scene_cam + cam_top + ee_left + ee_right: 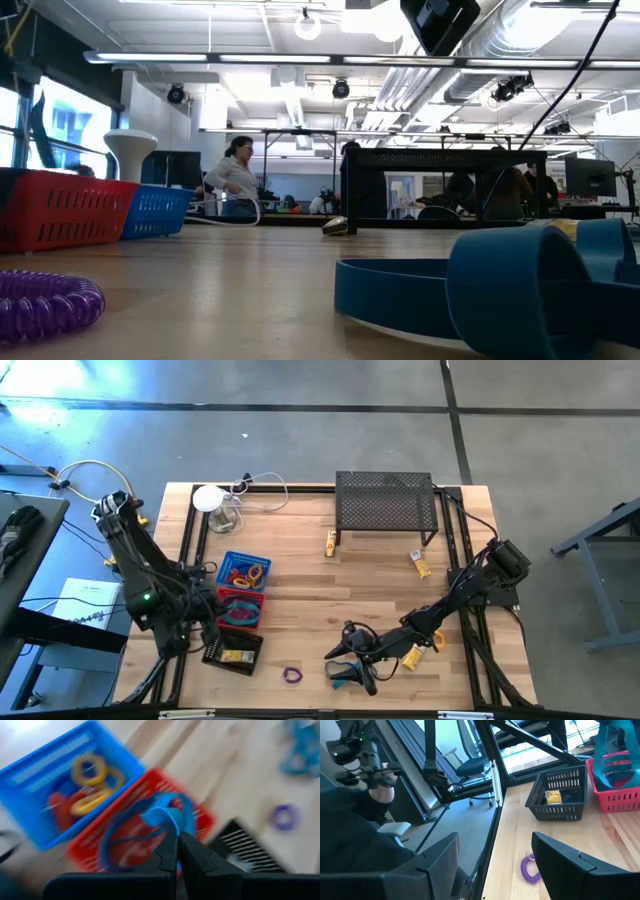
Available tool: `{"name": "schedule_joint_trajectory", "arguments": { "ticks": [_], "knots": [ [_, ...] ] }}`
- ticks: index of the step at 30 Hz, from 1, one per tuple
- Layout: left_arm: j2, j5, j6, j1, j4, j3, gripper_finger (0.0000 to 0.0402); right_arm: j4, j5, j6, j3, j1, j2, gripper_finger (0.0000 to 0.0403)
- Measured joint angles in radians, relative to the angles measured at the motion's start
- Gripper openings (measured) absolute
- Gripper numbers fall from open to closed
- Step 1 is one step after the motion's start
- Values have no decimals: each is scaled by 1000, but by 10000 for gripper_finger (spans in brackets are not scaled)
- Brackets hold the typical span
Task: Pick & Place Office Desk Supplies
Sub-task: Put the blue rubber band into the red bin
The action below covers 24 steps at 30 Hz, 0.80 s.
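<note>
My left gripper (176, 851) hangs over the red basket (200, 815), fingers clenched on a blue elastic loop (150, 822) that dangles partly inside it. Risk: the loop drapes near the basket rim; on release it may snag there or spill onto the surface (330, 600). My right gripper (345, 660) is raised at the near edge, fingers spread and empty, beside another blue loop (400, 290). A purple ring (292, 675) lies loose nearby; a careless sweep could knock it off the edge.
</note>
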<state>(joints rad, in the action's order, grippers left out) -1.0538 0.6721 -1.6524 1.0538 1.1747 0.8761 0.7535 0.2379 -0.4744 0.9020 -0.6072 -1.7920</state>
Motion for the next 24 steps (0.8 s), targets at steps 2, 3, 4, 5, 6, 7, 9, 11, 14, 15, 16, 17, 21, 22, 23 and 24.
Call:
{"name": "schedule_joint_trajectory", "arguments": {
  "ticks": [2,3,4,5,6,7,9,11,14,15,16,17,21,22,23,24],
  "knots": [
    [-25,-45,-54,-2,71,0,2,0,0,0,0,-6,0,238],
    [-39,-67,-71,-5,93,0,2,0,0,0,0,-9,0,238],
    [-53,-88,-73,-8,100,0,2,0,3,0,0,-9,0,238],
    [-64,-105,-65,-12,97,0,2,-1,6,0,0,-10,0,238],
    [-75,-118,-48,-17,95,0,2,0,6,0,0,-10,0,238],
    [-85,-123,-33,-21,95,0,2,0,7,0,0,-9,0,238],
    [-103,-135,-5,-31,96,0,2,0,7,0,0,-9,0,238],
    [-114,-165,31,-44,95,0,2,-1,9,7,0,-8,0,238],
    [-121,-271,88,-83,97,0,2,-19,11,0,0,-7,0,238],
    [-121,-298,130,-101,96,0,2,-19,18,-1,0,-7,0,238],
    [-121,-320,178,-124,96,0,2,-17,22,2,0,-8,-1,238],
    [-121,-336,227,-147,96,0,2,-16,23,6,0,-8,0,238],
    [-121,-412,427,-242,77,0,1,-16,24,49,0,0,0,238],
    [-121,-416,477,-264,55,0,1,-16,23,56,0,5,-1,238],
    [-121,-417,526,-283,29,0,1,-17,22,57,0,12,0,238],
    [-121,-418,576,-301,2,0,1,-17,22,57,0,20,-1,238]
  ]
}}
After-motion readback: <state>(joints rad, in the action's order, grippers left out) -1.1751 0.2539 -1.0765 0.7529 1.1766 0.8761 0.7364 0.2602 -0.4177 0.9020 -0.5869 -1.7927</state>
